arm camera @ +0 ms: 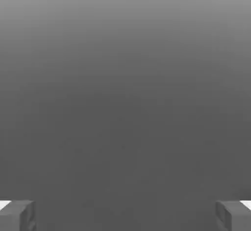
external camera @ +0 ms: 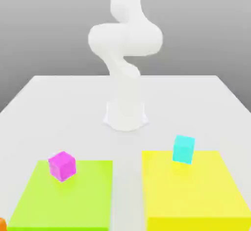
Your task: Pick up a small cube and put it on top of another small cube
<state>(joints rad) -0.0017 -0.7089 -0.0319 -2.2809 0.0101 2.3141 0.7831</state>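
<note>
You had a small magenta cube [external camera: 62, 165] sitting tilted on the far corner of the lime-green pad [external camera: 63, 200] at the exterior view's left. A small cyan cube [external camera: 184, 149], plain and glossy, sat at the far edge of the yellow pad [external camera: 196, 191] on the right. Your gripper [arm camera: 125, 215] held nothing, its fingers [arm camera: 19, 214] spread wide apart.
</note>
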